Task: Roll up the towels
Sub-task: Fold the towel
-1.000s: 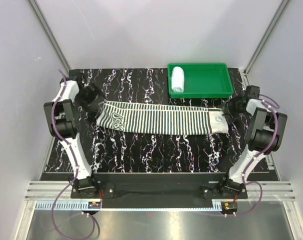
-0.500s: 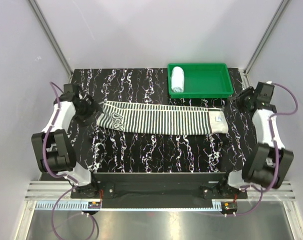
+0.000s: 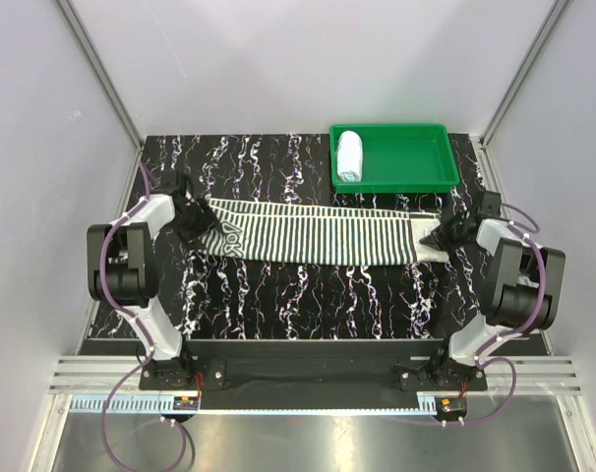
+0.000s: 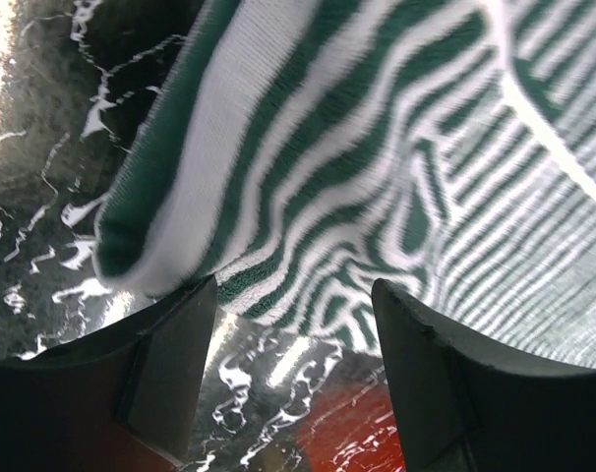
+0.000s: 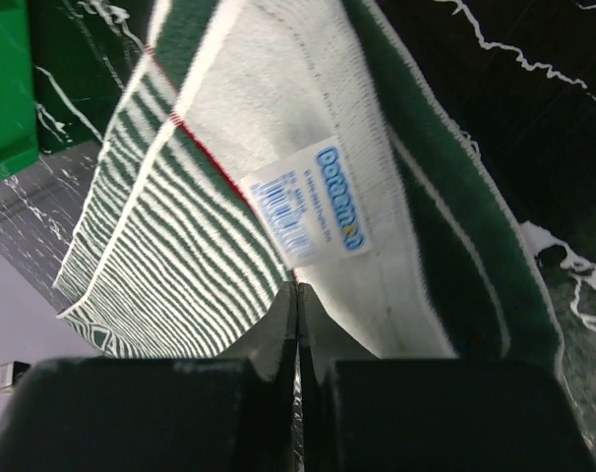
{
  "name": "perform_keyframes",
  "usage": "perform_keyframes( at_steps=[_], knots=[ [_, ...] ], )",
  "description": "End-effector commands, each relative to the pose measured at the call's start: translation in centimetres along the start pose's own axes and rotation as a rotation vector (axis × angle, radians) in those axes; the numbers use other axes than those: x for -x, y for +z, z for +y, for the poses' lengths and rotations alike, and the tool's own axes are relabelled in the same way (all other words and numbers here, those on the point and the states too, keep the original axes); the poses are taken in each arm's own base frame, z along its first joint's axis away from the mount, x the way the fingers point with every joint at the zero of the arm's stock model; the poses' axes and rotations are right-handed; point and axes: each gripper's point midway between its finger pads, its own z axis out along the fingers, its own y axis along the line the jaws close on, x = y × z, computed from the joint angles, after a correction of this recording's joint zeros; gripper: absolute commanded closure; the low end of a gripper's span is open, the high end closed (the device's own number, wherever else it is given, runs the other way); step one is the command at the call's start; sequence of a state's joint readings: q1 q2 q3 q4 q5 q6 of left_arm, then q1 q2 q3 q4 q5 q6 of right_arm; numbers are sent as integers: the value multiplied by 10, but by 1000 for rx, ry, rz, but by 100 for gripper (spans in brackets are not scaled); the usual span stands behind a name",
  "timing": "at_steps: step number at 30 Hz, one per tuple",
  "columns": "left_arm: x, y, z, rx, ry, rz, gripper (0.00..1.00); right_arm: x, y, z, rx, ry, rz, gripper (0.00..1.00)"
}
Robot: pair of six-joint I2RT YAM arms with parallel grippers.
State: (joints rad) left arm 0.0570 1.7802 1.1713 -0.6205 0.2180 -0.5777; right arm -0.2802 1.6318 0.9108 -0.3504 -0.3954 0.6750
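We are looking down on the dark marbled worktop point(image 3: 308, 285), where the striped towel point(image 3: 318, 234) is lying flat and unrolled as a long band running from 9 o'clock to 3 o'clock across the middle. The pale blue towel point(image 3: 349, 155) is sitting already rolled, lying along the 9 o'clock wall inside the green tray point(image 3: 406, 162), which is resting at about 1 o'clock on the worktop, just beyond the striped band.

The left gripper point(image 3: 192, 224) is hovering low at the 9 o'clock end of the striped towel. In the left wrist view we are seeing its two fingers point(image 4: 170, 344) standing apart, with the folded corner of the cloth lying just in front of the gap between them and nothing clamped.

The right gripper point(image 3: 444, 234) is sitting at the 3 o'clock end. In the right wrist view its fingers are pressing together, tip to tip, right at the towel's pale underside, just below a small blue-and-white label point(image 5: 313, 202). We cannot tell whether any cloth is caught between them.
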Motion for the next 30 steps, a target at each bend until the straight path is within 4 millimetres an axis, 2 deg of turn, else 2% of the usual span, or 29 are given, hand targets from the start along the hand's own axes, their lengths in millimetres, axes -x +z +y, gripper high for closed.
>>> perform_keyframes(
  at_steps=[1, 8, 10, 15, 18, 20, 21, 22, 23, 24, 25, 26, 27, 28, 29, 30],
  knots=[
    [15, 7, 3, 4, -36, -49, 30, 6, 11, -1, 36, 12, 8, 100],
    [19, 16, 45, 95, -171, -40, 19, 13, 28, -51, -52, 131, 17, 100],
    [20, 17, 52, 93, -204, -39, 17, 15, 30, -57, -58, 150, 19, 100],
    [15, 22, 55, 93, -219, -17, 12, 12, 36, -68, -93, 175, 24, 100],
    [18, 13, 52, 89, -210, -40, 11, 14, 29, -67, -101, 169, 4, 98],
    [22, 1, 53, 107, -196, -76, 3, 21, 18, -54, -66, 148, -25, 88],
    [28, -15, 46, 92, -177, -127, 1, 21, 12, -48, -53, 144, -24, 68],
    [30, -24, 43, 90, -164, -160, 1, 23, 6, -40, -29, 130, -32, 57],
    [37, -36, 43, 109, -154, -217, 1, 30, -10, -24, 7, 107, -56, 49],
    [43, -62, 25, 76, -113, -296, 1, 31, -19, -14, 27, 88, -61, 38],
    [44, -76, 17, 76, -89, -341, 1, 35, -30, -4, 44, 71, -75, 35],
    [50, -92, 11, 90, -65, -408, 1, 48, -54, 18, 87, 31, -134, 33],
    [49, -120, -21, 26, 7, -479, 1, 47, -67, 19, 55, 27, -147, 32],
    [46, -133, -44, -19, 60, -515, 1, 51, -81, 25, 53, 16, -182, 25],
    [28, -144, -79, -80, 163, -536, 1, 57, -111, 40, 61, -9, -242, 23],
    [23, -160, -108, -136, 222, -571, 1, 64, -127, 40, 27, -12, -305, 21]
  ],
)
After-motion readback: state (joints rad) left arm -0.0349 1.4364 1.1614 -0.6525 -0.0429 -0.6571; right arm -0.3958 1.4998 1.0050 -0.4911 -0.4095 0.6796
